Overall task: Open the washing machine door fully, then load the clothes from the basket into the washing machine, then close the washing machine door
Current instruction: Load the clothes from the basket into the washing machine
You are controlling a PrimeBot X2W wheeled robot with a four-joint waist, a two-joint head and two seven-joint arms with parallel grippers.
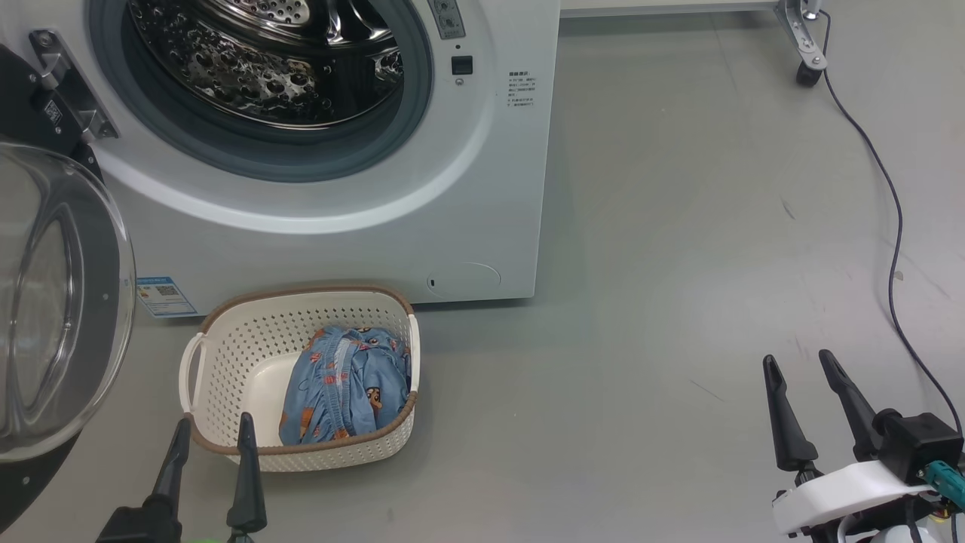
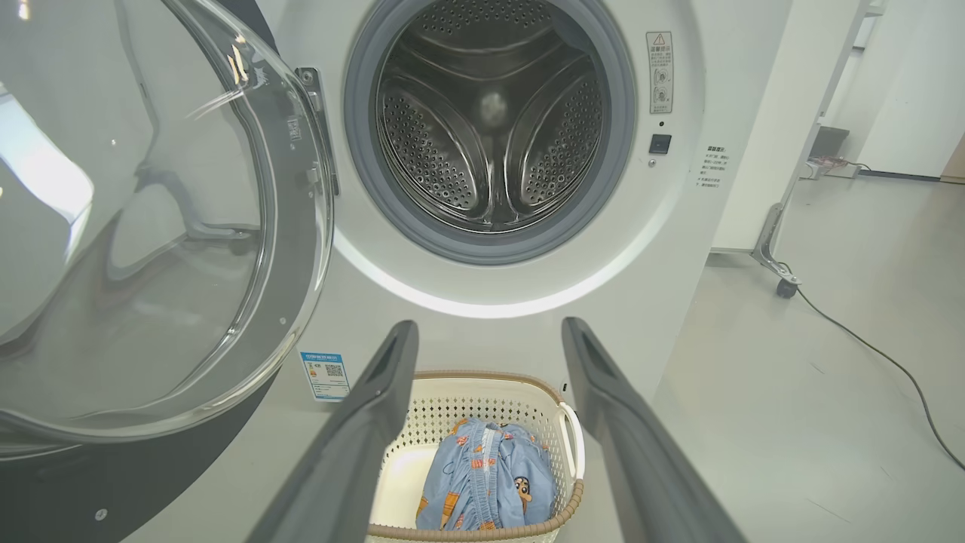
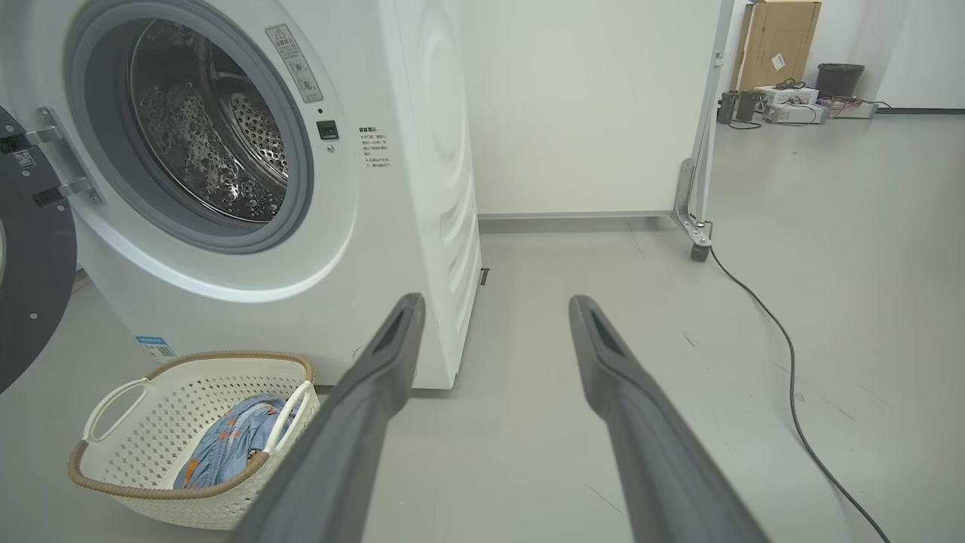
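As the scene is read from the left, the washing machine door is found swung wide open on its metal hinge, clear of the opening. It is a bulging clear glass bowl, glossy, set in a wide black rim.

Just right of it the left gripper is seen well above the floor. Its two long dark tapered fingers are spread wide and nothing is held. The tips are lined up with the near rim of the basket, but held above it, not touching.

The basket is set on the smooth grey floor just in front of the washing machine. It is cream-white perforated plastic, rounded rectangular, with a brown woven-look rim and white loop handles at the sides.

The clothes are bunched in its right half. They are soft, crumpled light blue fabric, printed with small orange-brown figures and a cartoon face, with a gathered elastic band across.

The washing machine is a smooth white box. A grey gasket ring and a shiny perforated steel drum are shown in the round opening, and a small blue label is stuck low on the front.

Further right a thin dark cable is trailed over the floor. At far right the right gripper is held well above the floor, fingers spread wide, empty, well apart from the basket.
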